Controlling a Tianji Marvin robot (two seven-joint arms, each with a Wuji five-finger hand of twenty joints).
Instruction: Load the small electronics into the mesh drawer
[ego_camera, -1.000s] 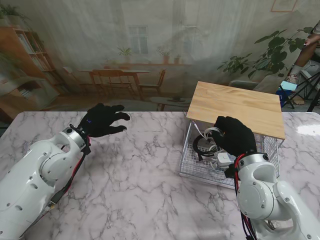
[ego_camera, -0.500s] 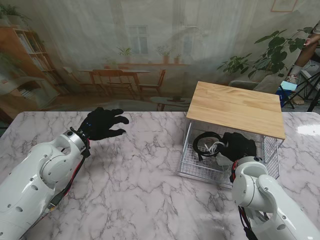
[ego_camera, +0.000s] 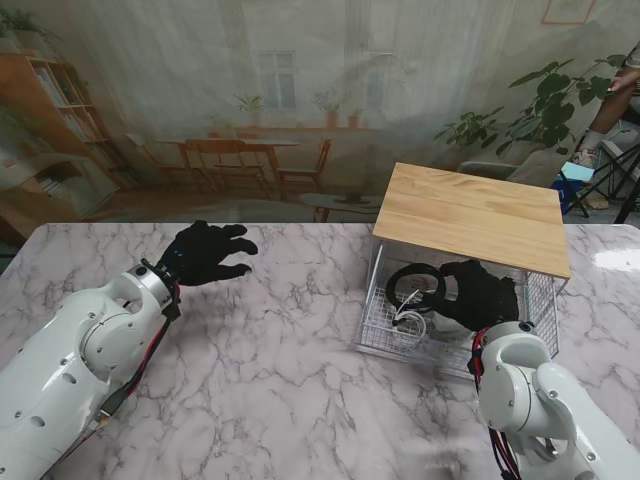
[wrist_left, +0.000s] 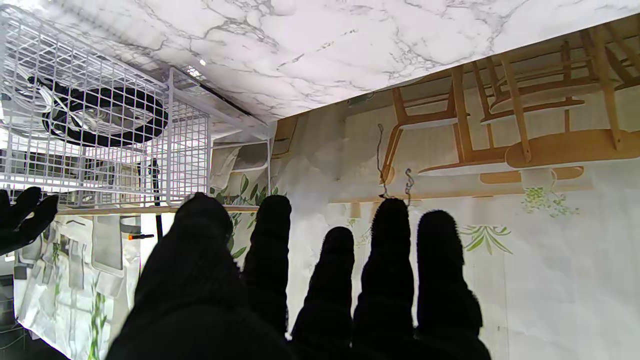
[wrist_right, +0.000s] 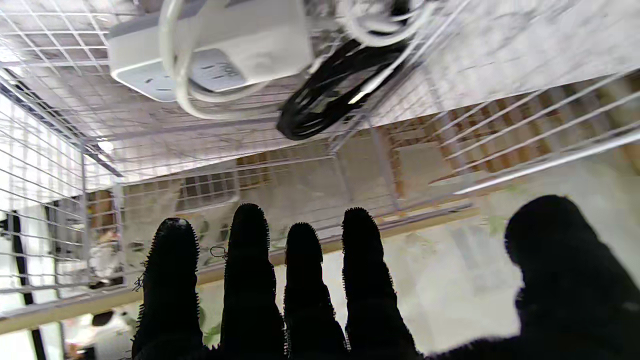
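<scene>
Stand view: my right hand (ego_camera: 483, 293) hovers spread, empty, inside the mesh drawer (ego_camera: 381, 330), power strip (wrist_right: 210, 55) directly beneath; my left hand (ego_camera: 205, 252), spread, lies well apart.

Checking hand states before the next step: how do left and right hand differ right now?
Place: the left hand hovers over bare marble table, far from the mesh drawer; the right hand is inside that drawer, over the black cable coil and white power strip.
Pose: the left hand's fingers point right toward the drawer; the right hand's point away from me.
Shared: both black-gloved, fingers spread, holding nothing.
</scene>
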